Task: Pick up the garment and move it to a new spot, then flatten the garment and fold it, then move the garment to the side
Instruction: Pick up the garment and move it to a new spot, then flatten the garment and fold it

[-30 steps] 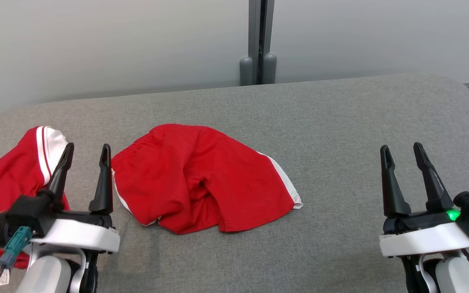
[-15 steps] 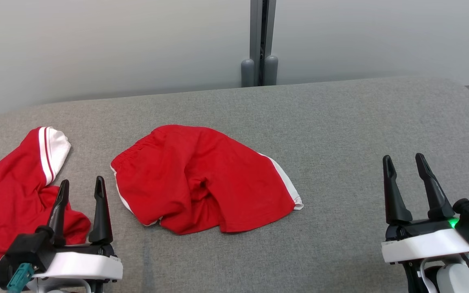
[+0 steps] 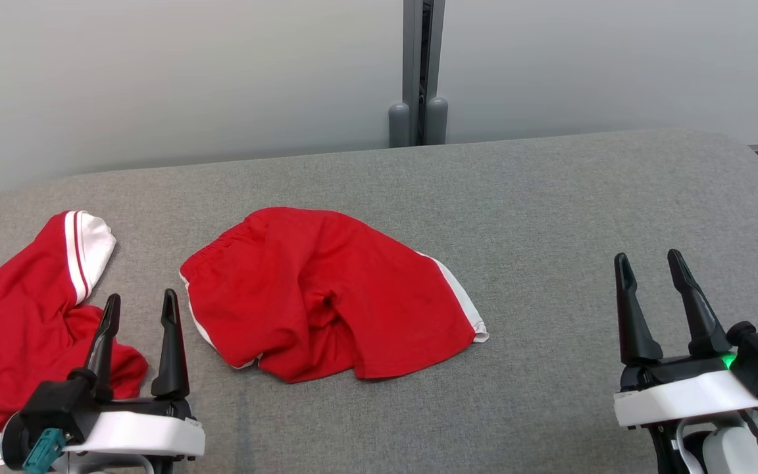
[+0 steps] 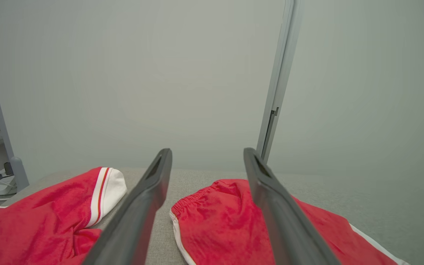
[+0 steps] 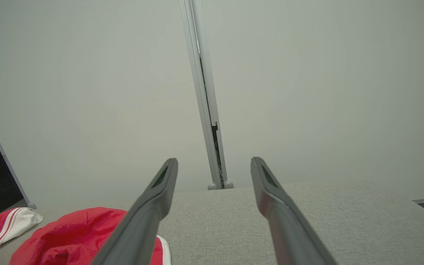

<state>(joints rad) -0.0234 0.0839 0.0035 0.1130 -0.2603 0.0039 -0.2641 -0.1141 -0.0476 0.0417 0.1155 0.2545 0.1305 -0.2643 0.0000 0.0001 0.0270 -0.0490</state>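
Observation:
A crumpled red garment point(image 3: 326, 296) with a white side stripe, a pair of shorts, lies left of centre on the grey padded table point(image 3: 583, 197); it also shows in the left wrist view point(image 4: 226, 221) and the right wrist view point(image 5: 76, 235). My left gripper point(image 3: 142, 296) hovers open near the table's front left, just left of the shorts, with nothing between its fingers point(image 4: 207, 151). My right gripper point(image 3: 647, 257) stands open and empty at the front right, well clear of the cloth point(image 5: 215, 160).
A second red garment point(image 3: 17, 322) with a white striped cuff lies at the table's left edge, beside the left gripper point(image 4: 42, 221). A grey post point(image 3: 418, 66) and pale wall panels stand behind the table. Bare grey surface spreads across the right half.
My left gripper has drawn back toward the near edge, off the striped garment at the left. The right gripper has barely moved. Both garments lie as before.

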